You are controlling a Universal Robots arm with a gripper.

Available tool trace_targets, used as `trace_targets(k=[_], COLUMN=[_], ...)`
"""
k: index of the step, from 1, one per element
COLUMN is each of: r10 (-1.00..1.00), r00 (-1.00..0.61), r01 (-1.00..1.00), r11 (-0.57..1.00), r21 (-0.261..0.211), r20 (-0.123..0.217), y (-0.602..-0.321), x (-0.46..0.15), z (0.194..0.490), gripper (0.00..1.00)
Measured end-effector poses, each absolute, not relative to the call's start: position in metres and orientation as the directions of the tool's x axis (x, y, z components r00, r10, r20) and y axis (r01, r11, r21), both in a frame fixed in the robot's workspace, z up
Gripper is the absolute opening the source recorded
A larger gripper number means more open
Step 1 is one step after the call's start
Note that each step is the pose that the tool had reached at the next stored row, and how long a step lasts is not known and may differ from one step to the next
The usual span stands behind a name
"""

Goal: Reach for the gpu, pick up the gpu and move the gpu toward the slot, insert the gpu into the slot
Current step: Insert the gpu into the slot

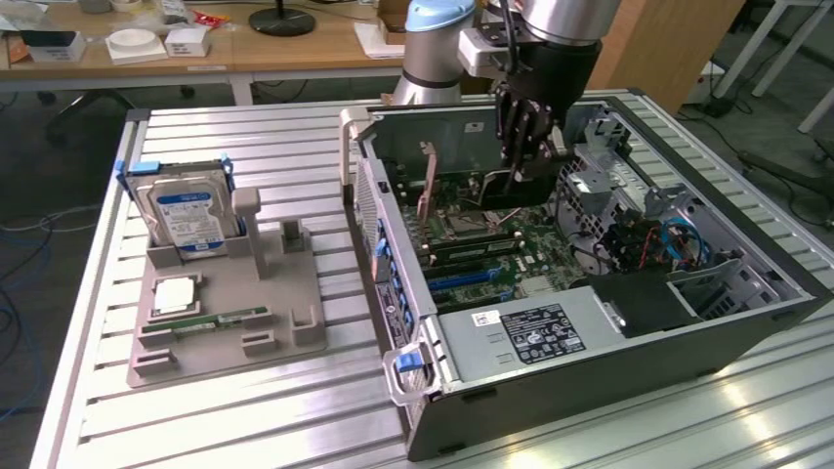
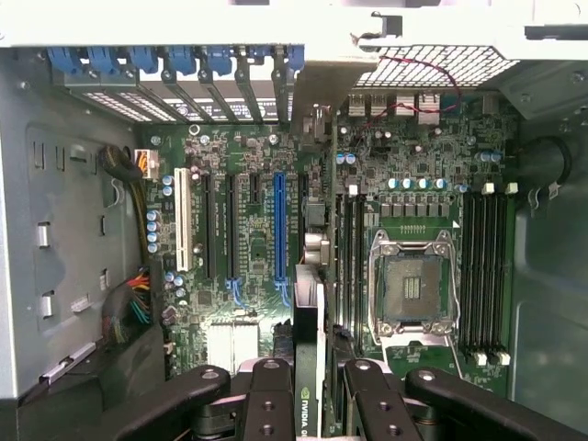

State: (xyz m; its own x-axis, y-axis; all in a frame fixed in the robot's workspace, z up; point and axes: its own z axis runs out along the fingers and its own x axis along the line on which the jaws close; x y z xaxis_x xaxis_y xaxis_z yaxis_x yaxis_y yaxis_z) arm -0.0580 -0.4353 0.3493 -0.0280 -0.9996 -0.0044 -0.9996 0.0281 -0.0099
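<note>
The gpu [image 1: 519, 191] is a thin black card hanging upright inside the open computer case, its tan end bracket toward the case's rear wall. My gripper [image 1: 524, 168] is shut on its top edge. In the wrist view the gpu [image 2: 307, 354] shows edge-on between my fingers [image 2: 270, 381], held over the green motherboard [image 2: 404, 165]. Its edge lines up with a long black slot [image 2: 303, 216] right beside a long blue one [image 2: 279, 225]. I cannot tell whether the card's lower edge touches the slot.
The case's walls [image 1: 612, 352] close in around the board. The silver processor socket [image 2: 412, 285] and memory sticks [image 2: 482, 266] lie beside the card. Outside the case, a grey holder [image 1: 248, 303] carries a blue-labelled hard drive [image 1: 187, 210] and a small green memory stick [image 1: 215, 320].
</note>
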Motion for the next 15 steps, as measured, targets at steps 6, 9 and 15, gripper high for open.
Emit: trace_targets(k=[6, 9, 15], r10=[-1.0, -1.0, -1.0], r00=[-0.028, -0.028, -0.028], r01=[-1.0, -1.0, -1.0], r11=[0.028, 0.028, 0.028], r21=[-0.01, -0.01, -0.01], r20=[-0.004, -0.004, -0.004], y=[-0.4353, -0.4353, -0.4353], x=[-0.058, -0.0582, -0.0598], z=[0.3482, 0.3481, 0.3469], gripper=[0.26, 0.26, 0.26])
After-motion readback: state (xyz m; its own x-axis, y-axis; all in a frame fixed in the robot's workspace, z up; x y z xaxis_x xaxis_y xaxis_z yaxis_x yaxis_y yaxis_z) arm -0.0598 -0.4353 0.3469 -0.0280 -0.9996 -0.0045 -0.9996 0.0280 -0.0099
